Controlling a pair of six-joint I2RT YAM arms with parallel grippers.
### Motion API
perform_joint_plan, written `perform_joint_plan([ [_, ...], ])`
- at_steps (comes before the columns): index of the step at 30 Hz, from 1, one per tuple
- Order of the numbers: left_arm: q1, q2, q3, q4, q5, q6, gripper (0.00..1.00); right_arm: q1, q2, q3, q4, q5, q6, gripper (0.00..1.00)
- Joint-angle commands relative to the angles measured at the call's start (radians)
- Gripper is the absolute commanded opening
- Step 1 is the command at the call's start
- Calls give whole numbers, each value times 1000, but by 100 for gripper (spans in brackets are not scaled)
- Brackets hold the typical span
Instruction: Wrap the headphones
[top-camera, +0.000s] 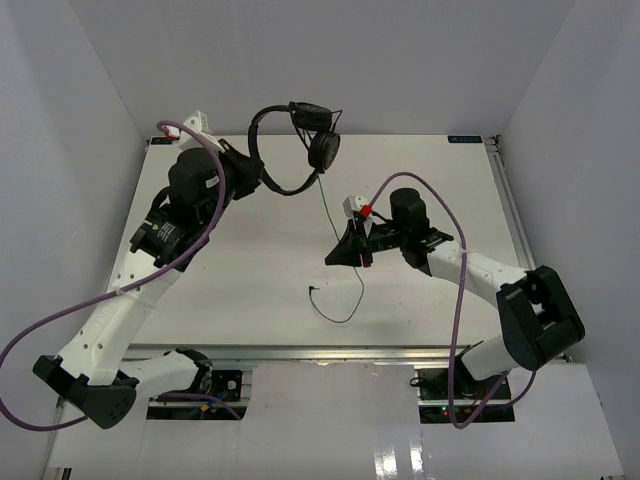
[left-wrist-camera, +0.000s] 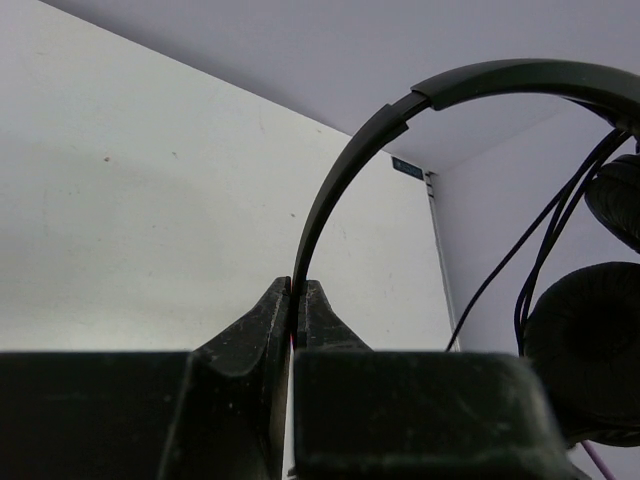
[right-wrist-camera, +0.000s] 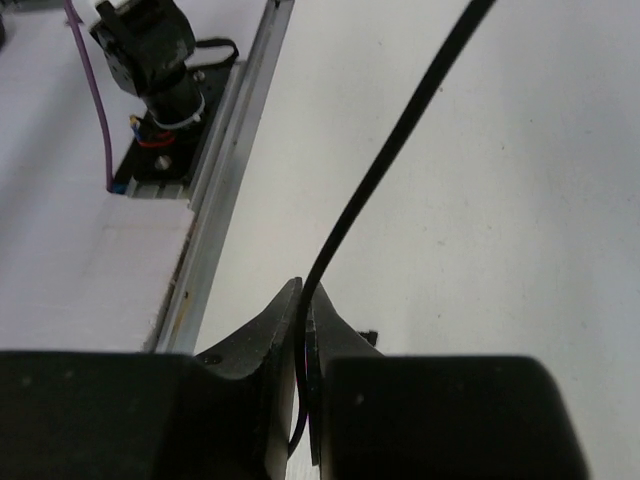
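**Headphones (top-camera: 290, 150) suspended above the white counter (top-camera: 250, 270).** The left claw (left-wrist-camera: 297, 290) is gripping the thin headband (left-wrist-camera: 340, 190) edge-on, with its jaws pressing tight against both faces of the band. It is holding the whole arch in the air over the far left part of the counter. The two round padded earcups (top-camera: 322, 150) are hanging at the free end of the arch, close together and clear of the surface. The thin black cord (top-camera: 340, 215) is running down from the earcups to the right claw (right-wrist-camera: 303, 290). That claw is pinching the cord between narrowly closed jaws over the middle of the counter. Below it, the cord is dropping to the surface and curling into a loose loop. The cord is ending in a small plug (top-camera: 311, 290), which is lying flat on the counter, nearer the arm bases.
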Motion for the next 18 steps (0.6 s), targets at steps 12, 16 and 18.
perform_joint_plan([
  [12, 42, 136, -54, -39, -260, 69, 0, 161, -302, 230, -829, 600, -658, 8],
  [16, 43, 183, -120, -40, -223, 116, 0, 162, -295, 316, -868, 730, -720, 8],
  [18, 43, 213, -145, -39, -188, 141, 0, 161, -285, 362, -873, 812, -758, 8],
])
